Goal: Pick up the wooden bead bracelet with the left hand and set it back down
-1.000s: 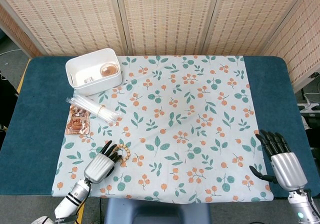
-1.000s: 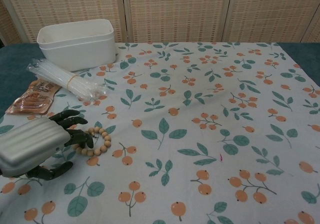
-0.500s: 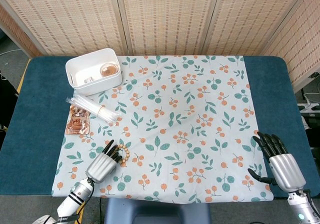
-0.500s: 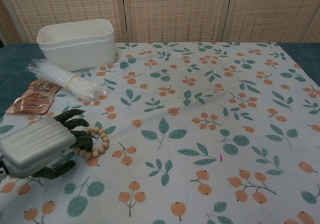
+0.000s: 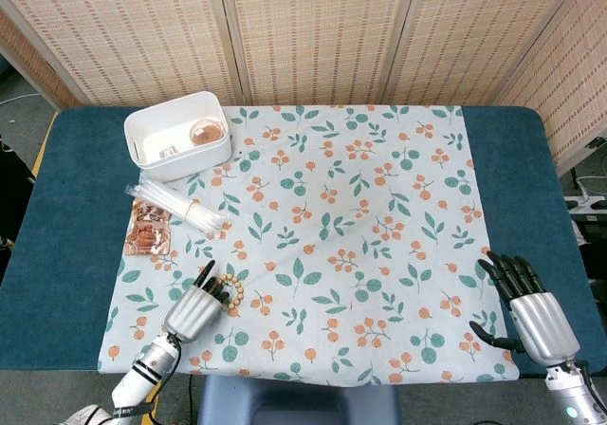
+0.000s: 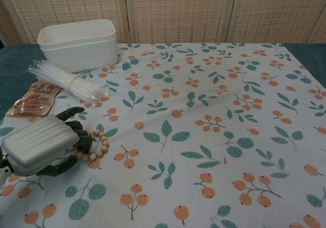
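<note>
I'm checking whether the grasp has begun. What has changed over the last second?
The left hand has moved slightly forward and to the right, its fingers curling more closely onto the wooden bead bracelet, which has slid slightly toward the palm but still lies on the cloth. The right hand eased back a little, fingers apart. The white bin, straw bundle and snack packet stayed put.

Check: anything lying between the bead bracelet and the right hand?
No objects. In the head view only bare floral tablecloth stretches from the wooden bead bracelet at the left hand across to the right hand.
</note>
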`<state>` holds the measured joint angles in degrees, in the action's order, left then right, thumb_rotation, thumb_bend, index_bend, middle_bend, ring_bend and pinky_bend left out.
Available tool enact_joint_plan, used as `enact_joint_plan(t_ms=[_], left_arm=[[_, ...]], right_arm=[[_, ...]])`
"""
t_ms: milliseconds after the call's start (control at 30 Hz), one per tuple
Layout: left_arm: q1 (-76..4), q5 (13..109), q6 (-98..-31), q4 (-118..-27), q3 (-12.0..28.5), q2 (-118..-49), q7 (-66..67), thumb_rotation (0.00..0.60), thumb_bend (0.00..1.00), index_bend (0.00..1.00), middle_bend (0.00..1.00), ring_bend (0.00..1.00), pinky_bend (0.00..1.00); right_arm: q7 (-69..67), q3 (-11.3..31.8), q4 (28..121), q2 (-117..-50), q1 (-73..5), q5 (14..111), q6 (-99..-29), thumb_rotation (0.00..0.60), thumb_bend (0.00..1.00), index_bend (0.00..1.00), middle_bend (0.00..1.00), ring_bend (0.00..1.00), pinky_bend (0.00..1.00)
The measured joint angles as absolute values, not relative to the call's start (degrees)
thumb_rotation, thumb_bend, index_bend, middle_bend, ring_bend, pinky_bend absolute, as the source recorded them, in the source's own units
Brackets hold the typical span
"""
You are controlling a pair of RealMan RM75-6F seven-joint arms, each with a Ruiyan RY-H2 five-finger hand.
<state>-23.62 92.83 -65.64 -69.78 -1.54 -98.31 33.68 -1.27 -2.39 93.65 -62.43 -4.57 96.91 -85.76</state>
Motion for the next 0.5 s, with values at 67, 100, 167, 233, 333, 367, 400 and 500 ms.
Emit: enact_joint_plan(t_ms=[67,100,167,233,333,367,400,500], left_arm=[[-23.71,92.62,-65.64,-69.78,-1.54,-98.30,33.97,0.600,0.49,0.56,0.66,0.31,0.06],[-23.75,92.58,-65.66,-69.83,-1.56,-98.26,34.08,0.600,0.49,0.56,0.66,0.32,0.06],[-23.87,92.50,-65.67,-70.09,-1.60,-98.10,34.34,0.600,0.49,0.57,0.67,0.32,0.06],[-24.00,92.48,-65.71,-70.27,-1.62,-97.94,34.57,0.600,0.49,0.58,0.69,0.33,0.07],[-24.16,92.48,-65.88,-70.62,-1.67,-97.69,34.64,0.600,0.49,0.62,0.72,0.35,0.07],[-24.19,92.56,-66.08,-70.67,-1.70,-97.63,34.62,0.600,0.50,0.64,0.74,0.36,0.07],[-24.22,92.64,-66.25,-70.68,-1.73,-97.59,34.58,0.600,0.50,0.66,0.76,0.37,0.08],[-24.33,92.89,-66.68,-70.68,-1.81,-97.49,34.01,0.600,0.51,0.71,0.80,0.40,0.08]], right_arm=[[-1.27,-2.40,93.71,-62.40,-4.53,96.97,-85.85,0.406,0.20,0.00,0.00,0.00,0.00],[-1.27,-2.41,93.72,-62.38,-4.51,97.00,-85.88,0.406,0.20,0.00,0.00,0.00,0.00],[-1.31,-2.44,93.76,-62.37,-4.52,97.05,-85.87,0.406,0.20,0.00,0.00,0.00,0.00],[-1.41,-2.50,93.77,-62.32,-4.54,97.15,-85.82,0.407,0.20,0.00,0.00,0.00,0.00],[-1.46,-2.53,93.80,-62.27,-4.54,97.20,-85.82,0.407,0.20,0.00,0.00,0.00,0.00],[-1.46,-2.53,93.80,-62.27,-4.53,97.18,-85.84,0.407,0.20,0.00,0.00,0.00,0.00],[-1.47,-2.51,93.80,-62.27,-4.51,97.18,-85.88,0.407,0.20,0.00,0.00,0.00,0.00],[-1.56,-2.51,93.81,-62.27,-4.50,97.21,-85.93,0.407,0.20,0.00,0.00,0.00,0.00]])
